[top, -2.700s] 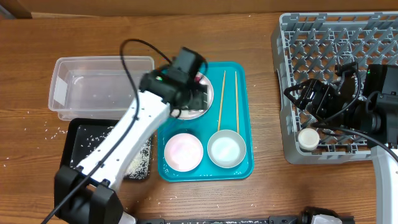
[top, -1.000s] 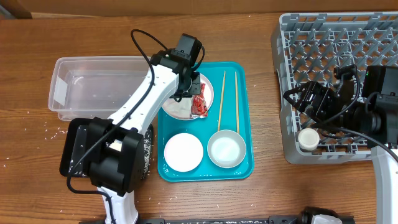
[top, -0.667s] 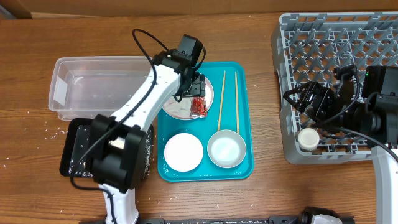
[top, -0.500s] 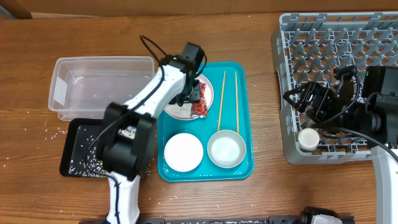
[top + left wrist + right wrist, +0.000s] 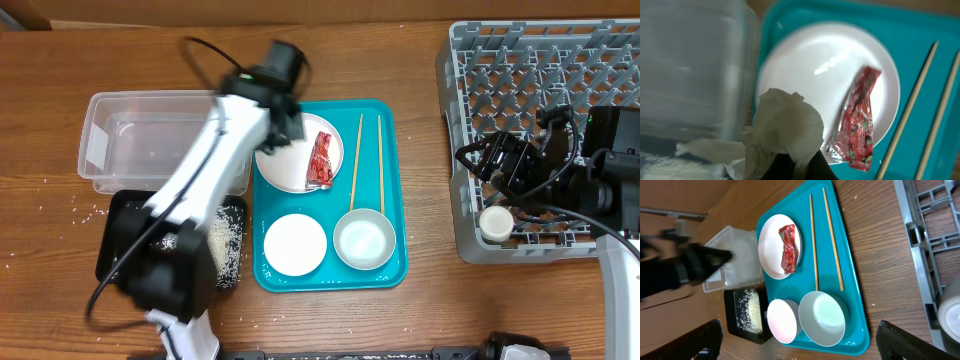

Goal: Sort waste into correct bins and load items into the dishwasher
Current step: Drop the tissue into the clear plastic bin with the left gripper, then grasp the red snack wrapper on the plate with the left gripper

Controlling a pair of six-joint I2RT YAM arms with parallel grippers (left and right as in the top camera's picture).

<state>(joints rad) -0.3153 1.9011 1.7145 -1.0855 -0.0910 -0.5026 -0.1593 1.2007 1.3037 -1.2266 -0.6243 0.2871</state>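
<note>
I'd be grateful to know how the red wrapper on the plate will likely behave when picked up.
The red wrapper looks thin and crinkled, so it would probably flop and weigh little. Its glossy surface may slip. Lying flat on the white plate, its edge may be hard to pinch.

On the serving tray (image 5: 394, 150), the plate (image 5: 288, 165) sits at the back, wrapper (image 5: 321, 160) on it, chopsticks (image 5: 380, 160) to its right, small dish (image 5: 295, 243) and bowl (image 5: 364, 241) in front. The tub (image 5: 140, 140) lies left, the rice tray (image 5: 125, 215) before it, the dish rack (image 5: 530, 80) far right. The left tool (image 5: 799, 167) holds the paper wad (image 5: 785, 125) over the plate's edge.
</note>
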